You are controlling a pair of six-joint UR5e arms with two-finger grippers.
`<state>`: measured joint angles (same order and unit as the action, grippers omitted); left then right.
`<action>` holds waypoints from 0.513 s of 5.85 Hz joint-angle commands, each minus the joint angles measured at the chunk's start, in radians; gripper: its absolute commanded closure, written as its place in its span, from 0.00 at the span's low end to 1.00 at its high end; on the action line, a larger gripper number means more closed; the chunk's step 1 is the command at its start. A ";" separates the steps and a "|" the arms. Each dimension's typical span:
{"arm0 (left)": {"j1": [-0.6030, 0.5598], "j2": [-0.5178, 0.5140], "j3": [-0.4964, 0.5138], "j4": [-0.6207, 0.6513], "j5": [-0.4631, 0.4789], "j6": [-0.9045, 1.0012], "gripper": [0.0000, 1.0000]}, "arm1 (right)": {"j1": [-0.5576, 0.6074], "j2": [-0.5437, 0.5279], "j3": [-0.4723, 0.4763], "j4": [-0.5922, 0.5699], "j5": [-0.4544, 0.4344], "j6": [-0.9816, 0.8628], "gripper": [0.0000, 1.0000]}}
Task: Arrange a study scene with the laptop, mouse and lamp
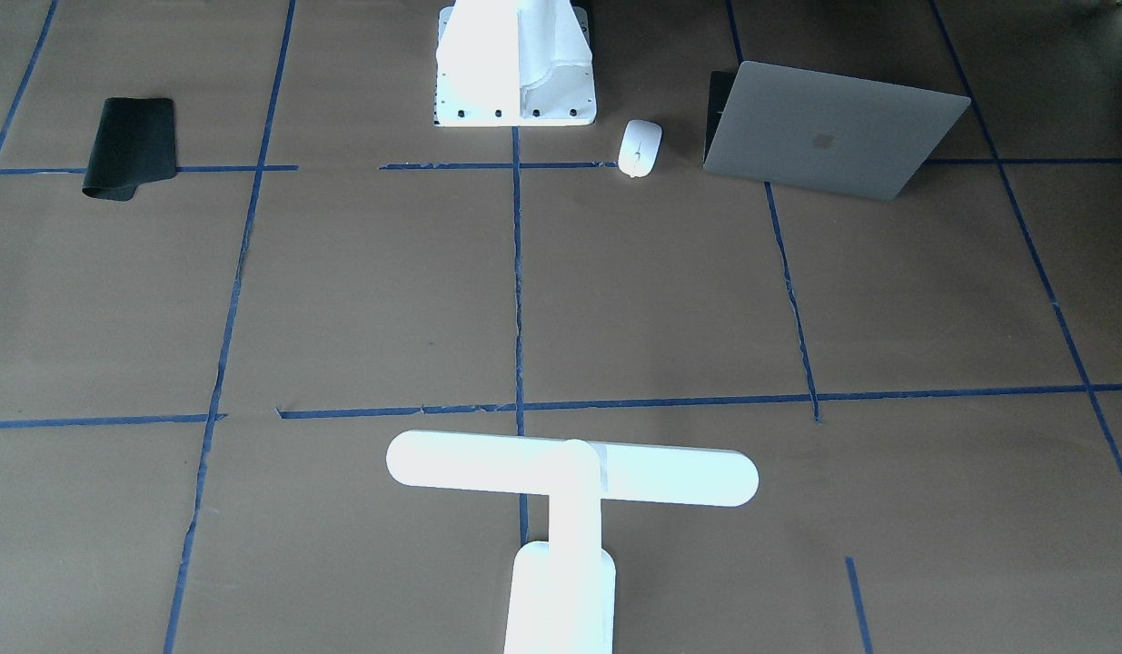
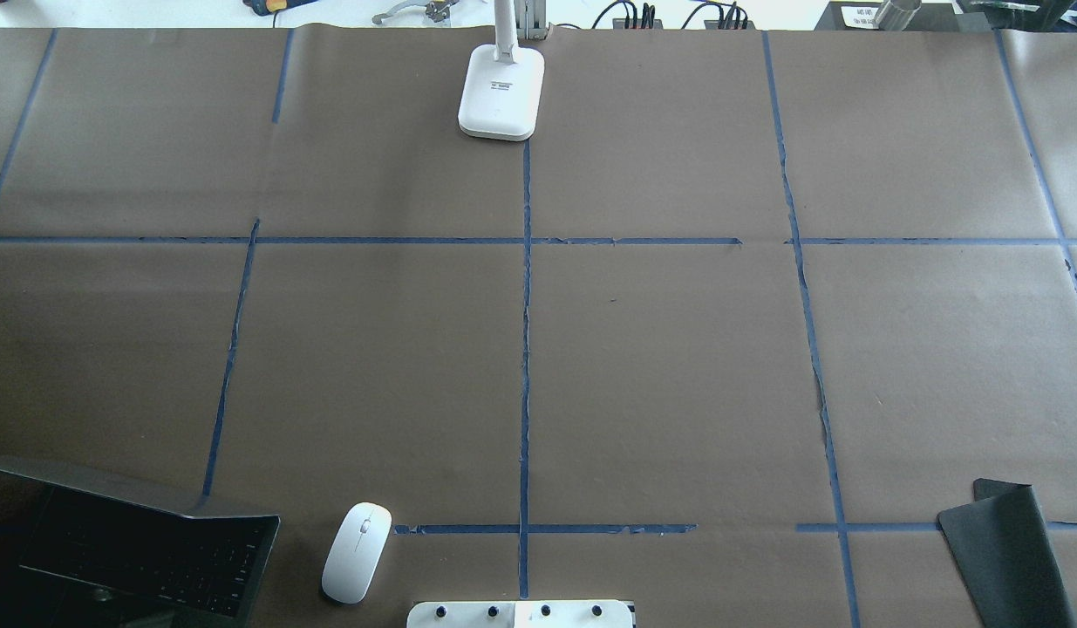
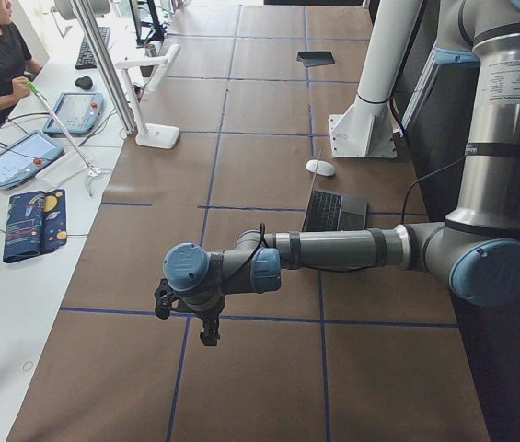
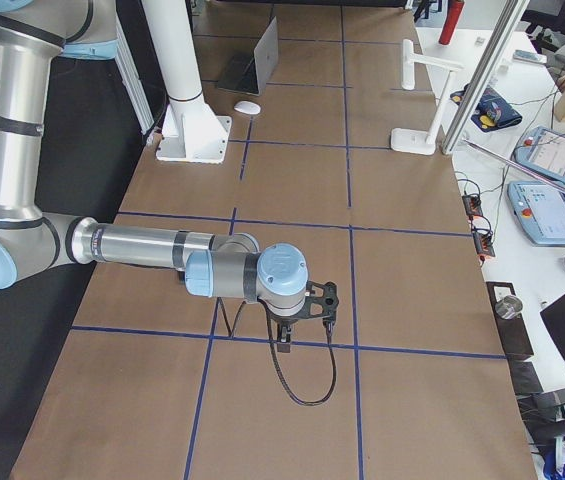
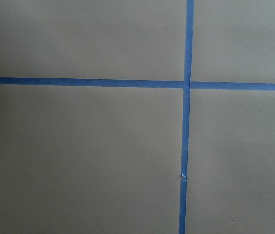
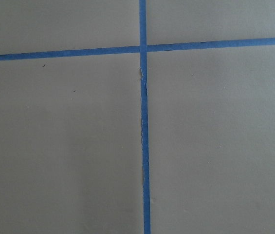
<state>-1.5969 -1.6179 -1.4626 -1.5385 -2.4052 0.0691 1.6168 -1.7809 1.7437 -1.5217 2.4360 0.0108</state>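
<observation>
Exterior front-facing view: the laptop (image 1: 833,132) stands open near the robot-side edge of the table (image 1: 342,291), on the robot's left, with its grey lid and logo turned toward the operators' edge. The mouse (image 1: 640,148) lies flat just beside it, apart from it, between the laptop and the white pedestal (image 1: 515,64) at the middle of that same edge. The lamp (image 1: 570,472) stands upright at the opposite, operators' edge, about midway along it, with its bar head reaching in over the table and its base on a blue tape line (image 1: 517,272). A black mat (image 1: 129,145) lies near the robot-side edge toward the robot's right end, one edge curled over.

Brown paper divided by the tape covers the whole table. In the side views each arm stretches out low over its own end of the table, the left one partly hiding the laptop. The left gripper (image 3: 186,318) hangs above a tape crossing, as does the right gripper (image 4: 307,320). Whether either pair of fingers is released or clenched I cannot tell; nothing shows between them. Both wrist cameras show only paper and crossing tape.
</observation>
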 commanded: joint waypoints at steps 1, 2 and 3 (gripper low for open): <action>0.000 0.000 -0.002 0.000 0.000 -0.003 0.00 | 0.000 0.000 -0.003 0.000 -0.002 0.000 0.00; 0.000 -0.002 -0.001 0.000 0.000 -0.009 0.00 | 0.000 0.000 -0.003 0.000 -0.002 0.000 0.00; 0.000 -0.002 -0.002 0.000 -0.002 -0.011 0.00 | 0.000 0.002 -0.003 0.000 -0.002 0.000 0.00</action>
<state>-1.5969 -1.6194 -1.4641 -1.5386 -2.4058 0.0610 1.6168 -1.7804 1.7412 -1.5217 2.4345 0.0107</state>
